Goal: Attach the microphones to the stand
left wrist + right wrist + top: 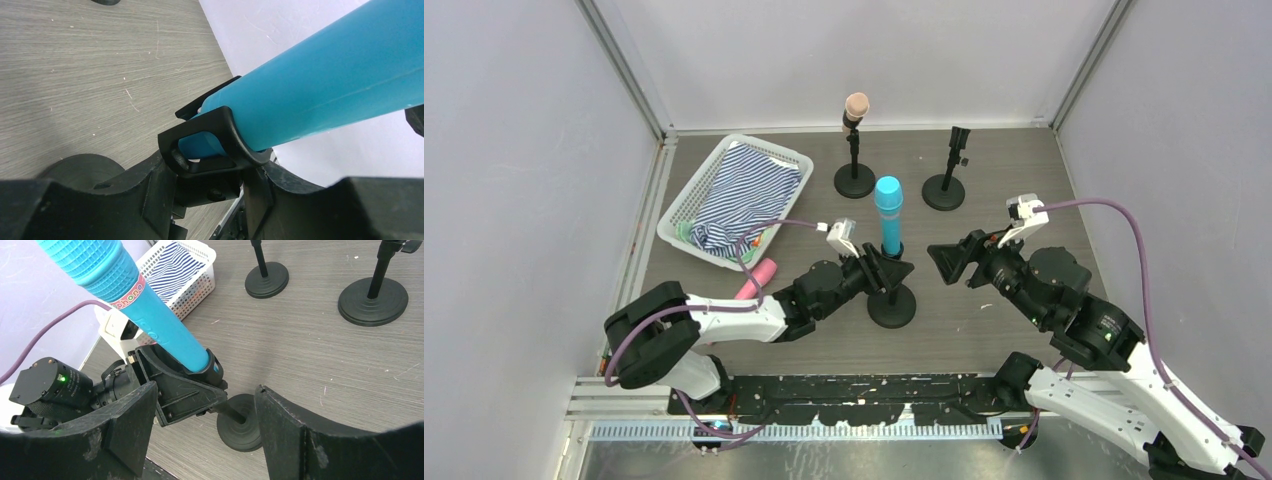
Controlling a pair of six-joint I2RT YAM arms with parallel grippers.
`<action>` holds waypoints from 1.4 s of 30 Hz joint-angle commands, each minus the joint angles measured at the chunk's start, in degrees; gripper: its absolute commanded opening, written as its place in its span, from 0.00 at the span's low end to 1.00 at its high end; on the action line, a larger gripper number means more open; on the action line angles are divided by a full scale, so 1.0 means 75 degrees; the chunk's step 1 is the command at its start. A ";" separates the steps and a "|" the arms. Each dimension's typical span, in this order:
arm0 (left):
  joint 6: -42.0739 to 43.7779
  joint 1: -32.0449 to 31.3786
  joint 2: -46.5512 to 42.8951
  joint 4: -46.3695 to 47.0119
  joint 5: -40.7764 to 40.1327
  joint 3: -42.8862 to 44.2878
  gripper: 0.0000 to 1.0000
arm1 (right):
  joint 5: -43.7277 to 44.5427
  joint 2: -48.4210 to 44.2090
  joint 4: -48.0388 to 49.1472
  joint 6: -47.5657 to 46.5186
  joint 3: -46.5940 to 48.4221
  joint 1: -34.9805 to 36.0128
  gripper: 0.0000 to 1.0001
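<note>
Blue microphone (pixel 888 215) is standing upright in the near stand (pixel 892 305), head up, handle end sitting in the stand's clip (pixel 220 145). Left tool (pixel 884 270) is reaching in from the left of the near stand at clip height. In the left wrist view its fingers (pixel 150 200) are pressing both sides of the clip's lower block, so it's clenched on the clip, not on the blue handle above it.

Right tool (pixel 944 265) is hanging just right of the near stand, apart from it, pointing at the clip. It's released: fingers (pixel 295 440) are spread wide with nothing between them, and the stand's round base is showing through the gap.

Peach microphone (pixel 856 108) is sitting in its own stand behind the near stand, slightly to the left. Empty stand (pixel 945 185) is standing behind and to the right of the near stand. Pink microphone (pixel 757 279) is lying flat on the surface (pixel 1004 200) well left of the near stand, beside the left arm. White basket (pixel 686 205) holding a striped cloth (pixel 744 195) is sitting further left and behind.
</note>
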 commanded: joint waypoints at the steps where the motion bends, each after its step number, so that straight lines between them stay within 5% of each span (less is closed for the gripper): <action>1: 0.0836 0.0030 -0.0077 -0.0201 0.0045 0.0113 0.48 | -0.0255 0.0045 0.0325 -0.0225 0.0162 0.0026 0.75; 18: 0.2124 0.0023 -0.0149 -0.1530 -0.0300 0.0520 0.49 | -0.0652 0.2535 -0.1830 -0.0809 0.4895 0.0023 0.78; 42: 0.3960 -0.0145 -0.0455 -0.3086 -0.2029 0.0996 0.50 | -0.1183 0.3872 -0.3932 -0.0634 0.6666 0.0036 0.78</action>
